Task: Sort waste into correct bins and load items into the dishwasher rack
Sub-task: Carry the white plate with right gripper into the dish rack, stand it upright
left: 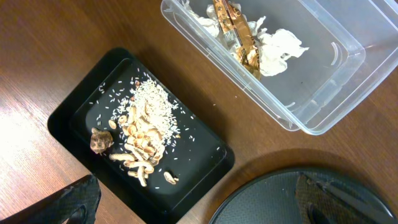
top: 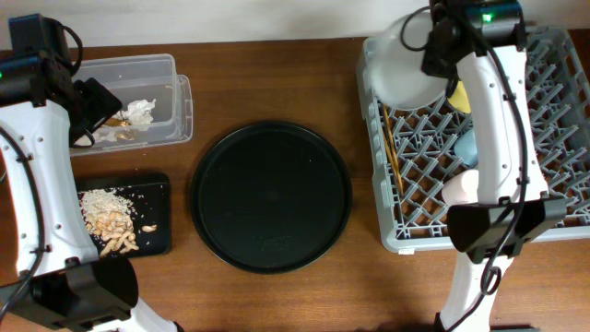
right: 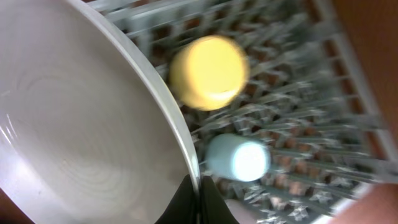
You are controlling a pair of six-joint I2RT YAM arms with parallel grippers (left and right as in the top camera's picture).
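My right gripper [right: 200,198] is shut on the rim of the grey round plate [right: 81,124], held over the far left corner of the dishwasher rack [top: 553,231]; the plate also shows from overhead [top: 401,69]. The rack holds the yellow bowl [right: 208,71], the light-blue cup [right: 239,158], the pink cup [top: 461,187] and the wooden chopsticks [top: 391,152]. My left gripper [left: 199,202] is open and empty above the table, near the clear tub [left: 336,81] holding white napkins [left: 280,50] and brown scraps [left: 239,31]. The black rectangular tray [left: 74,109] holds beige food bits [left: 146,134].
The large round black tray [top: 271,195] lies in the middle of the wooden table, between the bins and the rack. Its edge shows in the left wrist view [left: 267,199].
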